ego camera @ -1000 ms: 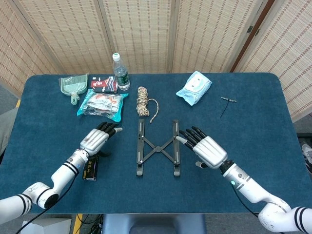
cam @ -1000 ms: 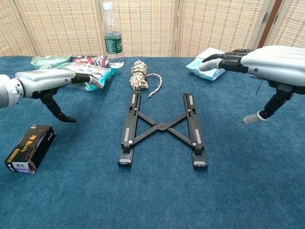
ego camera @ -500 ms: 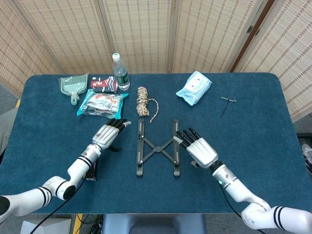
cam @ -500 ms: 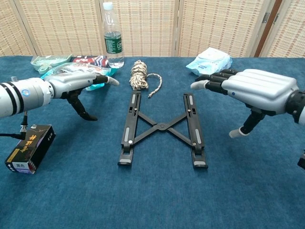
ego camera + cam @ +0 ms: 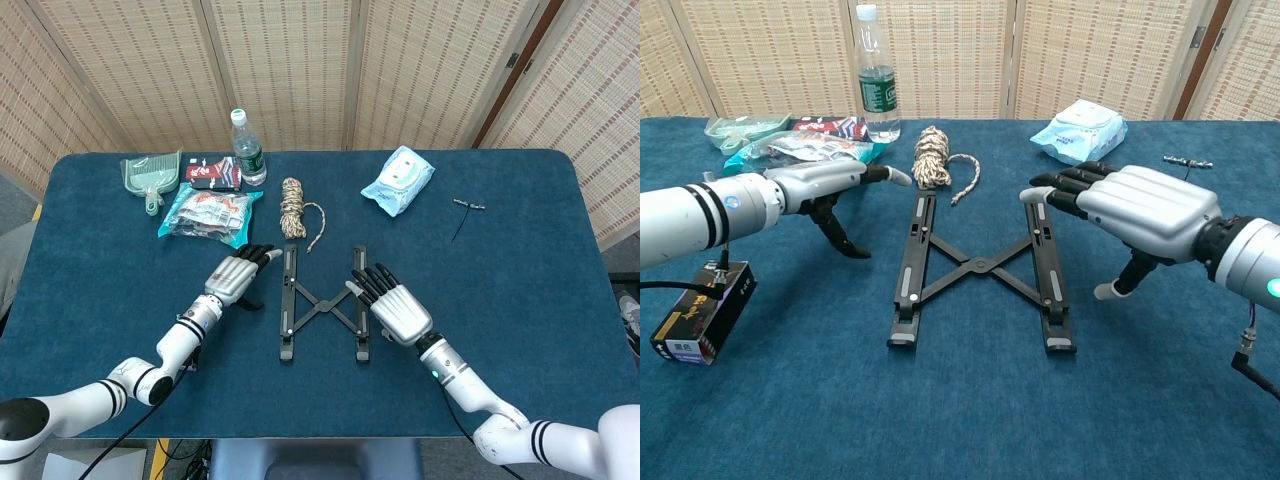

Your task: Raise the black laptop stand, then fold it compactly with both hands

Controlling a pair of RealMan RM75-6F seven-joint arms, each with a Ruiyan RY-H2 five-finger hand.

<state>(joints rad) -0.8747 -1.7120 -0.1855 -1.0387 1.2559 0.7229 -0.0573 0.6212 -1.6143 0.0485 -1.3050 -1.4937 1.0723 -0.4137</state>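
The black laptop stand [image 5: 322, 304] [image 5: 980, 266] lies flat and unfolded on the blue table, two rails joined by an X brace. My left hand [image 5: 238, 276] [image 5: 830, 182] hovers just left of the left rail, fingers stretched out toward it, holding nothing. On the other side, my right hand [image 5: 393, 305] [image 5: 1130, 205] is palm down with its fingertips over the top of the right rail; whether they touch it I cannot tell. Both hands are empty.
A small black box [image 5: 187, 348] [image 5: 700, 310] lies under my left forearm. Behind the stand are a rope coil [image 5: 293, 207] [image 5: 932, 157], a water bottle [image 5: 246, 148] [image 5: 876, 75], snack packets [image 5: 208, 214], a green dustpan [image 5: 151, 175], a wipes pack [image 5: 398, 180] [image 5: 1078, 130] and a small metal tool [image 5: 468, 205].
Both hands have closed in on the stand: the left moved right toward the left rail, the right moved left until its fingertips reach over the right rail. The stand has not moved.
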